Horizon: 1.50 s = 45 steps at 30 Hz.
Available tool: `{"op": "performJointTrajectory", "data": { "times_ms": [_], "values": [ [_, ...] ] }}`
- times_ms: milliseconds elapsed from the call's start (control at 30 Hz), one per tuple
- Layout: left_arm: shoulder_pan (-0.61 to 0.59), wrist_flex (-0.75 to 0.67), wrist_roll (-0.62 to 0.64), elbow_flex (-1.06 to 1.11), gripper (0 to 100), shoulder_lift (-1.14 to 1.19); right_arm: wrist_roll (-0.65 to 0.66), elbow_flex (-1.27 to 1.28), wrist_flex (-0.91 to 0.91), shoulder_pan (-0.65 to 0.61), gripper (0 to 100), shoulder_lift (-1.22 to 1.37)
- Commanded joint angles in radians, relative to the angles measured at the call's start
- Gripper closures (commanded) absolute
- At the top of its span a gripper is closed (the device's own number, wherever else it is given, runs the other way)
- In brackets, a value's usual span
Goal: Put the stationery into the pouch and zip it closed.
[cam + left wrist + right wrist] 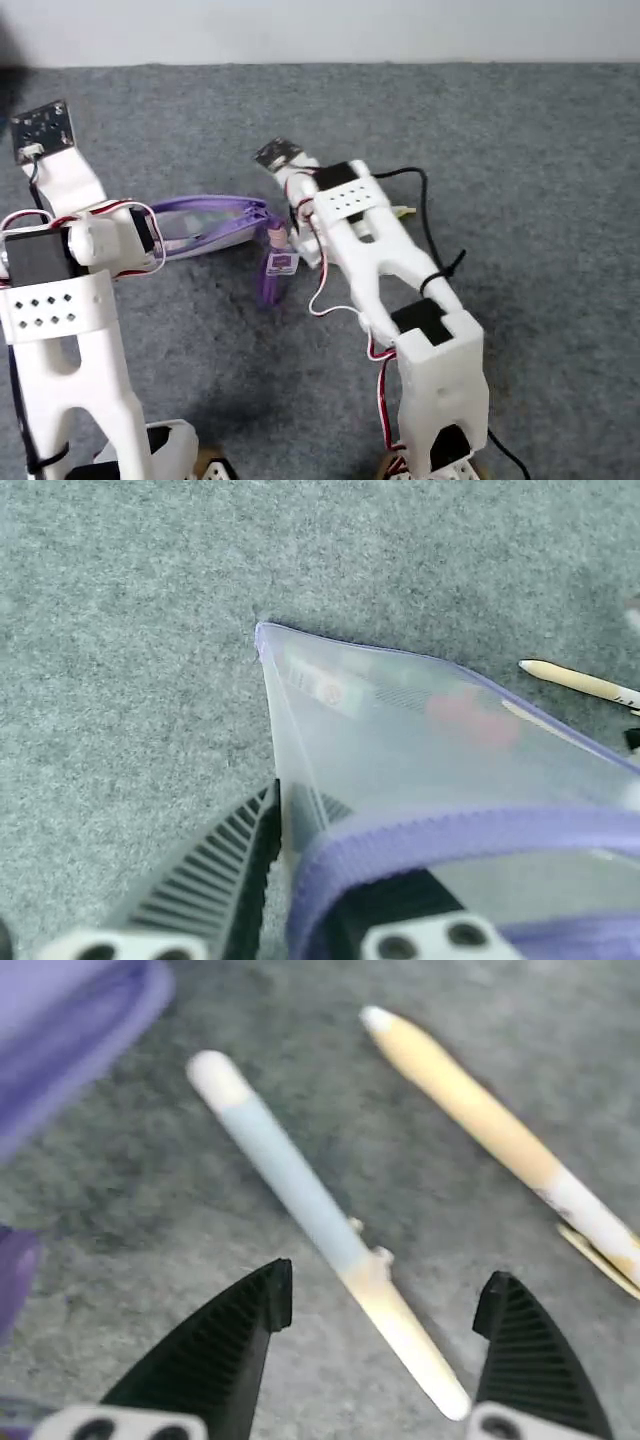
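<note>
Two arms are set at a table covered in grey (540, 140). At the left, the left gripper (292, 815) is closed on one end of the pouch (205, 225), with a thin fold of its cloudy wall pinched between the jaws. From there the pouch stretches toward the other arm. Its purple zip bands seem parted in the high view, so the zip is judged to be open. A red blur and a printed strip can be made out through the wall, so something may already be inside, though what it is cannot be told.

At the free end of the pouch a purple strap (270, 285) is trailed onto the table, with a small tag (283, 263) on it. The print on the tag and on the strip is too small to be read, and dark printed marks are also seen on the white part of the cream pen.

Further right, the right gripper (385, 1285) is held wide open just above the table, with nothing in it. A pale blue pen (300, 1190) lies between its jaws, seemingly untouched. A cream pen (480, 1120) lies near it, apart.

The task is judged to be partly done at most. Both pens are yet to be lifted and slid in, and the zip is then to be drawn shut.
</note>
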Motion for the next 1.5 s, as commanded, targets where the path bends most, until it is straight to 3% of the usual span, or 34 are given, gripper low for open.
{"op": "performJointTrajectory", "data": {
  "times_ms": [0,233,433,533,833,1067,1200,1467],
  "values": [
    [-0.008,-0.005,0.009,-0.054,99,-0.006,0.043,-0.054,-0.004,-0.027,69.9,0.019],
    [-0.011,-0.005,0.009,-0.054,99,-0.006,0.051,-0.054,-0.162,-0.005,72.2,0.125],
    [-0.009,-0.003,0.009,-0.054,99,-0.006,0.051,-0.054,-0.156,0.021,99.7,0.137],
    [-0.009,-0.003,0.009,-0.054,99,-0.006,0.051,-0.054,-0.125,0.054,96.3,0.125],
    [-0.008,-0.002,0.009,-0.054,99,-0.006,0.041,-0.048,0.062,0.134,99.1,0.007],
    [-0.008,-0.005,0.009,-0.054,99,-0.006,-0.103,-0.048,0.302,0.137,99.1,-0.240],
    [-0.008,-0.005,0.009,-0.056,99,-0.006,-0.187,-0.048,0.352,0.131,99.1,-0.435],
    [-0.008,-0.005,0.011,-0.058,99,-0.005,-0.344,-0.046,0.343,-0.074,99.1,-0.819]
  ]
}}
